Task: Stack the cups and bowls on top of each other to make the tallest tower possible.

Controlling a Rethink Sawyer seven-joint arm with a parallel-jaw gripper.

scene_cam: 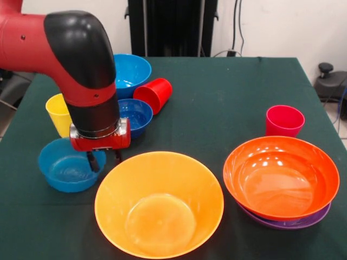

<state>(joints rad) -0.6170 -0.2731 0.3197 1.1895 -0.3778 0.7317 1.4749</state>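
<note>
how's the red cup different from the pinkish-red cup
The red cup lies on its side, mouth facing the camera; the pinkish-red cup stands upright, mouth up. The red cup rests against two blue bowls, while the pinkish-red cup stands alone behind the red-orange bowl. Both are small smooth tumblers, far narrower than the bowls.

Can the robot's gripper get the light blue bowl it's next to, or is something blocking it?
Probably yes. The gripper hangs right at the rim of the light blue bowl, one finger inside and one outside. The bowl is empty, and the yellow cup behind it stands clear.
</note>
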